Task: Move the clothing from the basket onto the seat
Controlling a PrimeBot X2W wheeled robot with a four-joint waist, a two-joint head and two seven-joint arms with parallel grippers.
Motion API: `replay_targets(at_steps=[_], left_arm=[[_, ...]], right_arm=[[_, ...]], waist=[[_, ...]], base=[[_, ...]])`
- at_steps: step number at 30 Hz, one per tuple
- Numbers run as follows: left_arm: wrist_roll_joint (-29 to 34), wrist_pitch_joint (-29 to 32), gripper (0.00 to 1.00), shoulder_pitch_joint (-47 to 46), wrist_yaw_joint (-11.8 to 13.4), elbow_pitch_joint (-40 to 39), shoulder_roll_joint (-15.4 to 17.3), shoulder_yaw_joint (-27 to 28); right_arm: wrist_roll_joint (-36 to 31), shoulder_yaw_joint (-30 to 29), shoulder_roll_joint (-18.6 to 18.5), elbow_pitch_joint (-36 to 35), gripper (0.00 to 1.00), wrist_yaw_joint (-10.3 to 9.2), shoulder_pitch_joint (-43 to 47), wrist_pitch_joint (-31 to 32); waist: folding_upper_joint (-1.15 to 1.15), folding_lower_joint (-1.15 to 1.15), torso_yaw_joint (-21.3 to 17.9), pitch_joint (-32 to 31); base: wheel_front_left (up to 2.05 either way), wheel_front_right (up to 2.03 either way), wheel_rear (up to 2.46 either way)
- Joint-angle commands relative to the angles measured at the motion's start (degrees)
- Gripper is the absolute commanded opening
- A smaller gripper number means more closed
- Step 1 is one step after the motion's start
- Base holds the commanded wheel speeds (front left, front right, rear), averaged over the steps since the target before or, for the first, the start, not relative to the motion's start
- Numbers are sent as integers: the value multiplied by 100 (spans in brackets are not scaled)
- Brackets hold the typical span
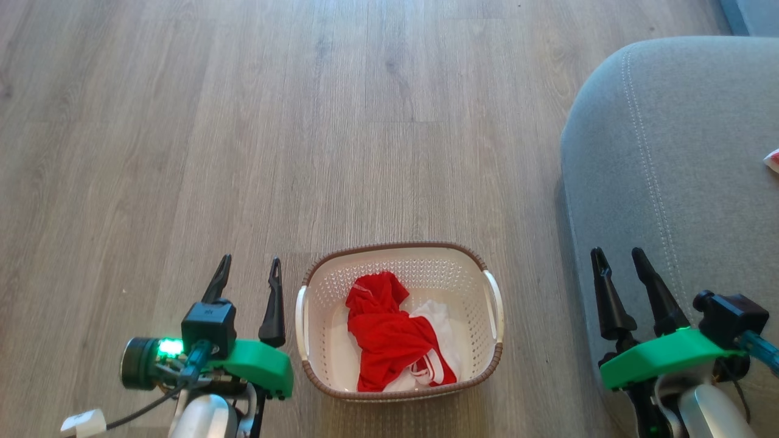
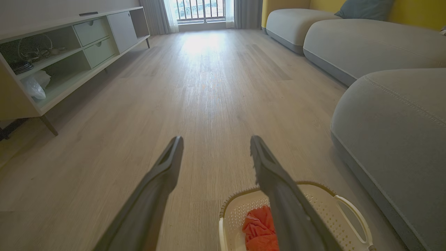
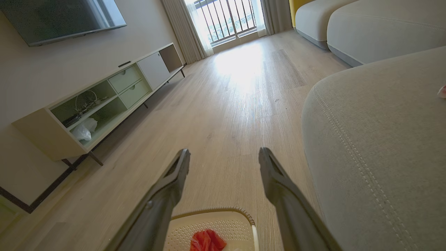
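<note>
Floor (image 1: 243, 121): pale wood-look planks, bare all round the work area.
Clothing (image 1: 389, 340): red garments with white-striped trim, bunched in the middle of the basket. A plain white piece (image 1: 437, 313) lies partly under them on the side toward the seat.
Basket (image 1: 395, 248): stands on the floor between the two grippers, near the rounded corner of the seat but apart from it. Its mouth is unobstructed from above.
Seat (image 1: 669, 152): grey cushion on the robot's right, with a broad bare top inside the stitched seam.
Scrap (image 1: 773, 161): small red-and-white bit lying on the seat at the head view's right edge. Probably a garment already delivered, but too little shows to confirm.
Left gripper (image 1: 251, 260): fingers spread wide with nothing between them, just beside the basket's left handle (image 1: 300, 322).
Right gripper (image 1: 618, 250): fingers spread wide and empty, at the near edge of the seat, apart from the basket.
Progress: at most one item moved. The red bundle and the white piece are left to lift out.
Clearance: open floor ahead and to the left. The media cabinet (image 2: 69, 52) stands well apart. The seat's corner is the only edge near the carry path.
</note>
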Motion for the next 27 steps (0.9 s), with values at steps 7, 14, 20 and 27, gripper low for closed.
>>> replay_targets(at_steps=[7, 14, 20, 27], left_arm=[[-14, -29, 100, -223, -46, -128, 1, 131], [-8, -29, 100, -251, -66, -124, 1, 110], [-37, -29, 100, -297, -162, -63, 1, 98], [35, -29, 100, -594, -569, 372, 1, -76]], right_arm=[[-17, 72, -26, -163, 100, -1, -149, -52], [2, 90, -25, -168, 100, -1, -172, -52], [-24, 34, -13, -173, 100, -1, -218, -52], [-364, -189, 67, 35, 100, -1, -413, -52]], waist=[[0, 0, 10, 20], [0, 0, 7, 78], [0, 0, -4, 235], [0, 0, -177, 999]], base=[[0, 0, 0], [0, 0, 0], [0, 0, 0], [0, 0, 0]])
